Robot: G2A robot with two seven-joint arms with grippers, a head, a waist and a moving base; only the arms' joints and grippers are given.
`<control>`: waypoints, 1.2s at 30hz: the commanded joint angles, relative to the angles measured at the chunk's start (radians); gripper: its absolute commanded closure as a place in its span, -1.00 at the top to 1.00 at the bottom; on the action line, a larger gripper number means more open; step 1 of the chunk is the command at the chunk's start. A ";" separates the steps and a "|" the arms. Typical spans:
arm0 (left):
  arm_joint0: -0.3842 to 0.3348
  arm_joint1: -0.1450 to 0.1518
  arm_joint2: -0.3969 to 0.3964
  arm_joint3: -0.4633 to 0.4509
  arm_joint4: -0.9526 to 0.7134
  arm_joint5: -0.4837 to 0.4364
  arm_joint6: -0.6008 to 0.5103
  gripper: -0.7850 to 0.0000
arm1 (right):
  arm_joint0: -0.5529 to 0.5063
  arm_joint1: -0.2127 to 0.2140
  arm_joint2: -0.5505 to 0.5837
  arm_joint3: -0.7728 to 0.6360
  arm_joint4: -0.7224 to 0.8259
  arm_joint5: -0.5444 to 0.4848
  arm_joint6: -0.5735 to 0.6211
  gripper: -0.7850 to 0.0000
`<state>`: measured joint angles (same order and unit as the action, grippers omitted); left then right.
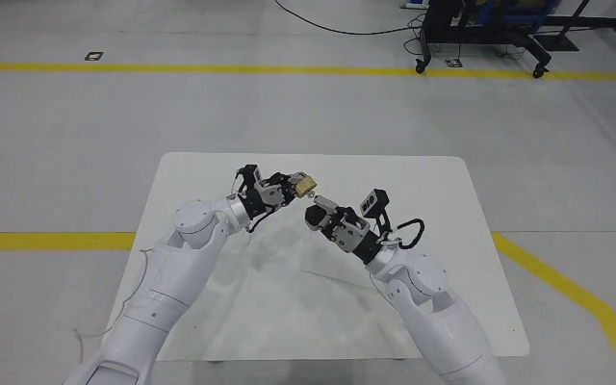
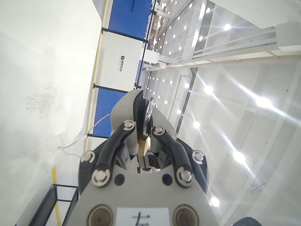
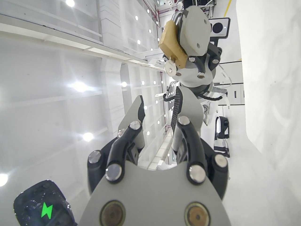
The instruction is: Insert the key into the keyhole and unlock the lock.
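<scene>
My left gripper (image 1: 292,185) is held above the middle of the white table (image 1: 192,192), shut on a brass padlock (image 1: 304,183). In the left wrist view the silver shackle (image 2: 150,108) and brass body (image 2: 143,145) sit between its fingers. The right wrist view shows the padlock (image 3: 170,42) in the left gripper (image 3: 188,31), with a silver key (image 3: 170,68) sticking out of the keyhole end. My right gripper (image 3: 158,104) is open and empty, a short way back from the key's round head. From above, the right gripper (image 1: 319,208) sits just right of and below the padlock.
The table's far edge (image 1: 318,155) lies a little beyond the padlock. A black wheeled frame (image 1: 481,29) stands on the floor at the far right. Yellow lines (image 1: 192,67) cross the floor around the table.
</scene>
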<state>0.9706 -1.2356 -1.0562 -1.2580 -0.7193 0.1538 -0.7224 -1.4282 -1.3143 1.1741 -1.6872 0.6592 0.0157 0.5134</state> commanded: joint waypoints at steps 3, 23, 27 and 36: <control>0.000 -0.001 0.003 -0.004 0.011 -0.012 -0.018 -1.00 | 0.014 -0.001 -0.006 0.022 0.009 0.040 -0.015 -0.25; -0.010 -0.002 0.007 -0.004 0.091 -0.022 -0.063 -1.00 | 0.027 -0.004 -0.007 0.044 0.029 0.058 -0.064 -1.00; -0.013 -0.001 0.009 -0.006 0.126 -0.032 -0.068 -1.00 | 0.030 -0.006 -0.008 0.049 0.036 0.064 -0.086 -1.00; -0.016 0.000 0.018 -0.017 0.207 -0.091 -0.072 -1.00 | 0.025 -0.014 -0.012 0.053 0.089 0.054 -0.157 -1.00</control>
<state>0.9548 -1.2359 -1.0393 -1.2734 -0.5238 0.0719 -0.7937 -1.4034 -1.3274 1.1623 -1.6355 0.7444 0.0726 0.3627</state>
